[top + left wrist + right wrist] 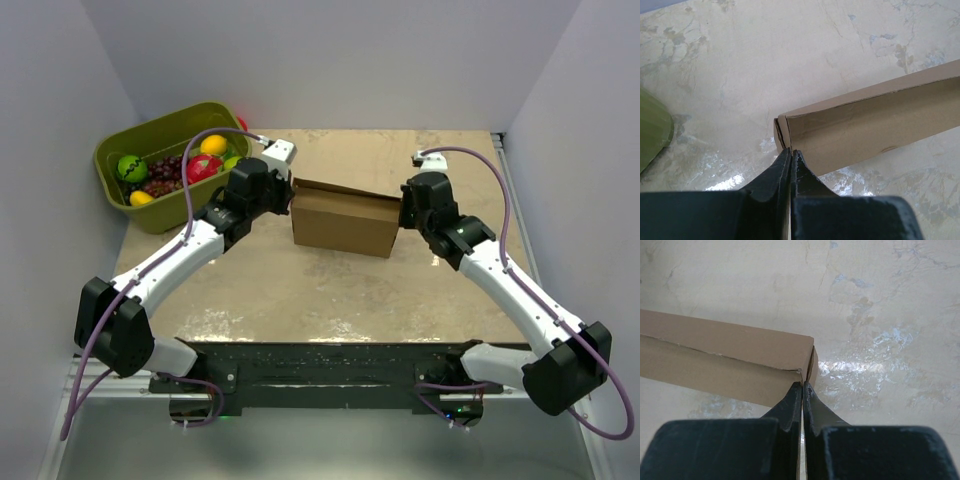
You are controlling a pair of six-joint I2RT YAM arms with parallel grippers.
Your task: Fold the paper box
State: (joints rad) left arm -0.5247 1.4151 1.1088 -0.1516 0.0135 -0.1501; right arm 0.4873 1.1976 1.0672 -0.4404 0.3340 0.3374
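The paper box (pixel 345 222) is an open brown cardboard box that stands on the table between the two arms. My left gripper (pixel 289 196) is shut, with its tips against the box's left end. The left wrist view shows the left gripper (pixel 791 150) closed right at the end corner of the box (pixel 870 120), where a doubled end flap shows. My right gripper (pixel 404 210) is also shut, at the box's right end. In the right wrist view the right gripper (pixel 802 384) touches the corner of the box (pixel 725 360). I cannot tell whether either pinches cardboard.
An olive-green bin (pixel 118 188) with toy fruit sits at the back left, close behind my left arm; its edge (pixel 652 130) shows in the left wrist view. Grey walls enclose the table on three sides. Bare tabletop (pixel 330 290) lies in front of the box.
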